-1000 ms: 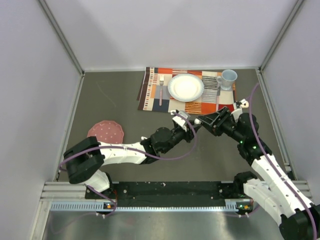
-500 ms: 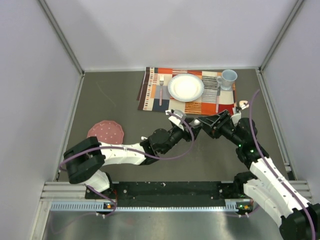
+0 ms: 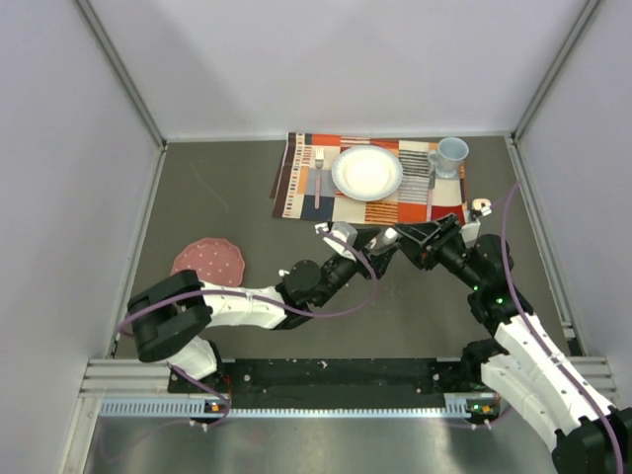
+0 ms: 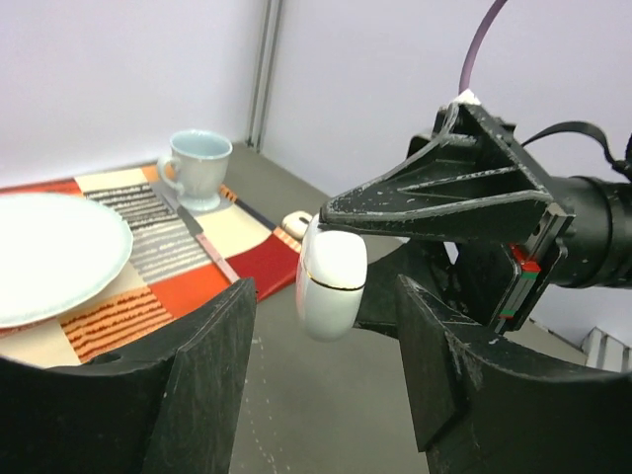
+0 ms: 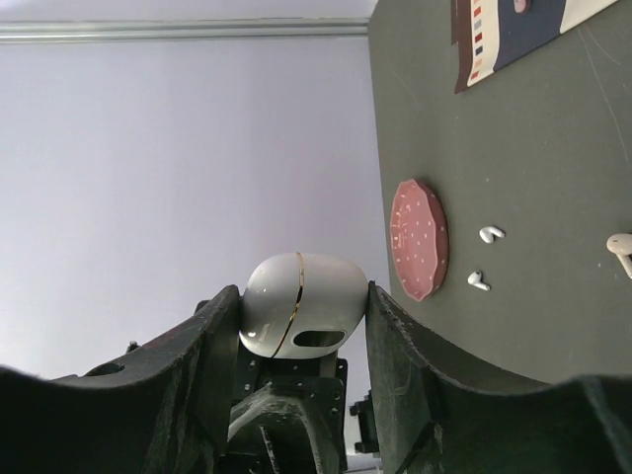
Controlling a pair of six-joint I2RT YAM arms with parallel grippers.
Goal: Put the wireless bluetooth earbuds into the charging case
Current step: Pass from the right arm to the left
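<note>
We judged the smooth, light case (image 5: 314,296), pinched across its sides by the right gripper (image 5: 301,308), slippery, while the left gripper (image 4: 324,294) gaped half-open, empty.

Charging case (image 4: 331,279): white, egg-shaped, glossy, with a thin gold seam around the middle. Lid looks shut, seam line tight. There's a dark oval recess on one face near the seam. It's off the surface (image 5: 513,148), pinched at both sides by the right gripper (image 5: 301,296), seam running roughly across the grip.

Earbuds: two tiny white ones (image 5: 491,234) (image 5: 478,280) with short stems lie loose on the dark surface just beside the pink disc (image 5: 420,237), close together but not touching. A third white one (image 5: 622,247) lies further from the disc, partly cut off by the frame edge. None are in the case.
</note>
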